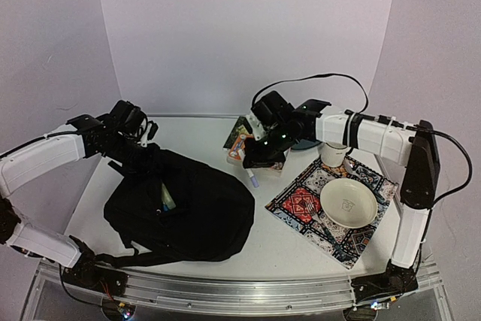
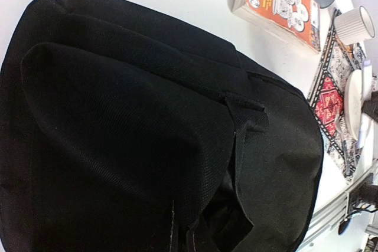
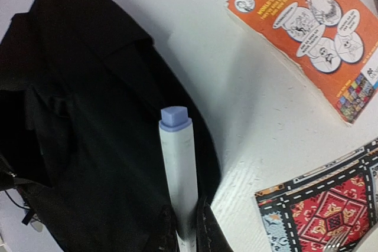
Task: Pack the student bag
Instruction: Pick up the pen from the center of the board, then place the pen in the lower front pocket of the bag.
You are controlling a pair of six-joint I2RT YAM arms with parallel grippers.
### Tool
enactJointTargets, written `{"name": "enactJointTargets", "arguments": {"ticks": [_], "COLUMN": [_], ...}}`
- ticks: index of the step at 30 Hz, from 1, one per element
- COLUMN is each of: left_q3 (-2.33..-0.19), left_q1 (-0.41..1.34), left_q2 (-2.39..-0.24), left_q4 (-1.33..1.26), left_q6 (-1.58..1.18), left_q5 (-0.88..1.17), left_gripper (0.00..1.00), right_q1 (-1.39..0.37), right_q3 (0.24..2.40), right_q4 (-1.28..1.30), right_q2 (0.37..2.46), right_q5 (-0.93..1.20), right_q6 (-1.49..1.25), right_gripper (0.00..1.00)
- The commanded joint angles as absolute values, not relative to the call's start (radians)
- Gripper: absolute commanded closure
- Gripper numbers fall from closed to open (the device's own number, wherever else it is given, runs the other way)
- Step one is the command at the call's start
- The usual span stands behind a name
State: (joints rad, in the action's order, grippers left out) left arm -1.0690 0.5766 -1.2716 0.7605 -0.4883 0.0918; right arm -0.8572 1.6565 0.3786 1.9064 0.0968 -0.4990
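Note:
The student bag (image 1: 188,212) is a large black fabric backpack lying at the left middle of the table; it fills the left wrist view (image 2: 130,122) and shows in the right wrist view (image 3: 88,116). Its opening faces left, with something teal (image 1: 167,199) inside. My left gripper (image 1: 140,143) sits at the bag's upper left corner, where the fabric rises up to it; its fingers are hidden in the black cloth. My right gripper (image 3: 188,228) is shut on a white marker with a purple-blue cap (image 3: 177,163), held just right of the bag's top edge (image 1: 252,176).
An orange comic-cover book (image 1: 239,145) (image 3: 313,33) lies behind the right gripper. A patterned cloth mat (image 1: 297,204) at the right carries a white bowl (image 1: 348,202) and a white ribbed cup (image 1: 333,154). The metal table rail (image 1: 240,295) runs along the front.

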Motion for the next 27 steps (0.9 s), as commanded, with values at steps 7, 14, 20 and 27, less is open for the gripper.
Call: {"name": "enactJointTargets", "arguments": {"ticks": [7, 14, 20, 27], "left_q3": [-1.138, -1.113, -1.150, -1.163], "left_q1": [0.588, 0.617, 0.674, 0.754], "left_q2": [-1.312, -1.333, -1.376, -1.415], "left_q4": [0.526, 0.423, 0.396, 0.367], "left_q6": [-0.596, -0.657, -0.667, -0.688], "left_q5": [0.198, 0.224, 0.207, 0.199], "left_gripper": [1.00, 1.00, 1.00, 1.00], "right_q1": [-0.931, -0.978, -0.991, -0.986], "right_q3": [1.638, 1.631, 1.652, 1.674], "right_q4": [0.148, 0.008, -0.053, -0.064], "right_q2": [1.929, 2.001, 2.069, 2.107], "right_q5": [0.323, 0.446, 0.475, 0.386], "right_q6": [-0.675, -0.784, -0.829, -0.869], "right_gripper": [1.00, 1.00, 1.00, 0.98]}}
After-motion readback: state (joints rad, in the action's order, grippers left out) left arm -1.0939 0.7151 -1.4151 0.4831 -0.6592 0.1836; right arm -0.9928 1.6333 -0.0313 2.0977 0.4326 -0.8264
